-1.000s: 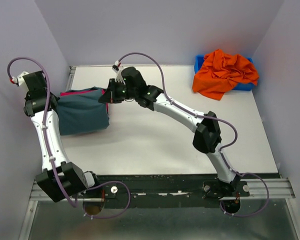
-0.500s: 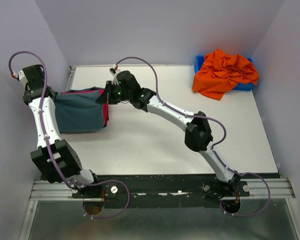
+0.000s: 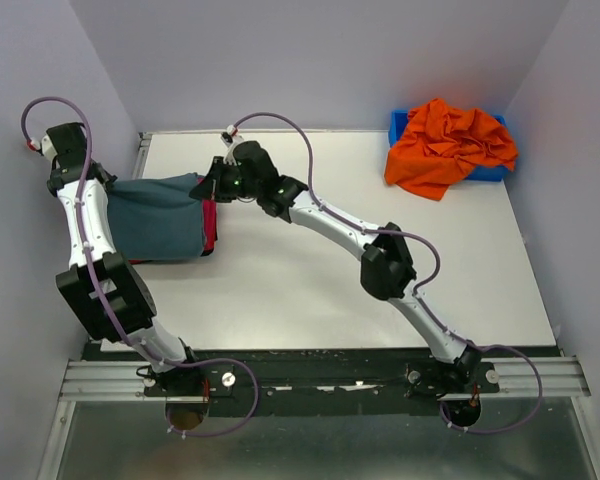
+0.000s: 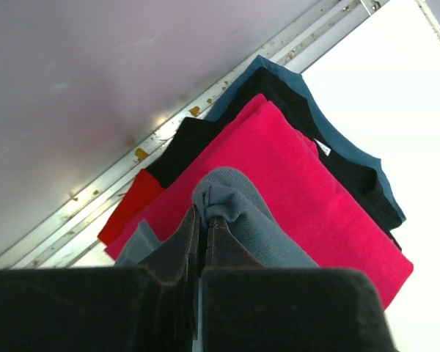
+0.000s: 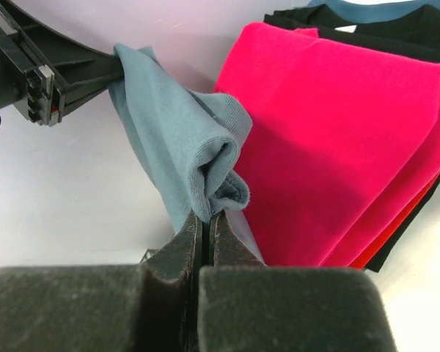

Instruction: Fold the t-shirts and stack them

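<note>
Top external — orange t-shirt (image 3: 448, 143) over blue bin (image 3: 397, 125), far right corner

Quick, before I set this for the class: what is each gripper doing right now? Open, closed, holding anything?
Left gripper: closed, pinching the grey-blue t-shirt.
Right gripper: closed, pinching the same grey-blue t-shirt.

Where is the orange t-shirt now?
In the top view, the orange t-shirt lies crumpled over the blue bin at the far right corner of the table.

Bright, even light; blurred wrist foregrounds.
</note>
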